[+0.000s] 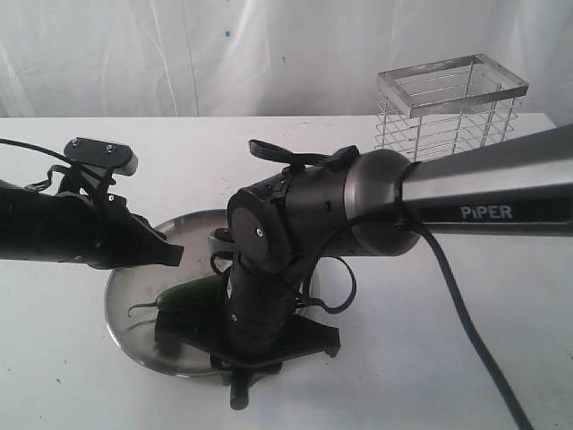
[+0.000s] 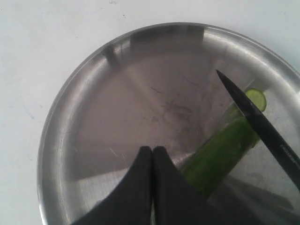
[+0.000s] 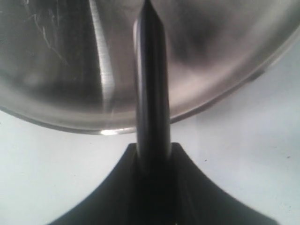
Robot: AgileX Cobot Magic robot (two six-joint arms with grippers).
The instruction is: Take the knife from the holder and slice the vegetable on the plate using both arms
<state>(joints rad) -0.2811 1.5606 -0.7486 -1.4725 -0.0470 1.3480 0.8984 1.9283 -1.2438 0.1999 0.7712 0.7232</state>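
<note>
Now | glossy green chilli (image 2: 222, 152) | round steel plate (image 2: 117, 103) | slim dark knife (image 2: 255, 118)

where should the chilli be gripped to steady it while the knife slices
Grip the chilli on its stem half, away from the cut end where the knife blade crosses it. Come down from above on the side opposite the knife, closing across its narrow width. It lies flat on the plate, so only its long sides are free to pinch.
</note>
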